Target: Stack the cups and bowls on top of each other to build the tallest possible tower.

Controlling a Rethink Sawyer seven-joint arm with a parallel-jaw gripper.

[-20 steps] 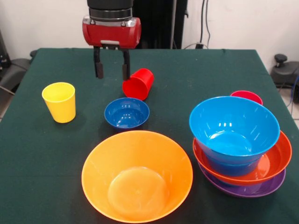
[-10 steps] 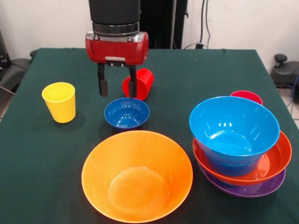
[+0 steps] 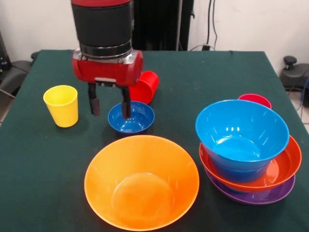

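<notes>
Tower: nested glossy plastic bowls, purple lowest, red-orange, blue above; table's 4 o'clock.
Gripper: fingers spread, high above the table, nearer the camera than the small blue bowl.
Tipped red cup: bowl's 12 o'clock.

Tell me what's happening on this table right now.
The robot's gripper hangs open high above the table, nearer the camera than the small blue bowl. Nothing is held. A tower of purple, red-orange and blue bowls stands nearby. The orange bowl, yellow cup and tipped red cup sit loose.
</notes>
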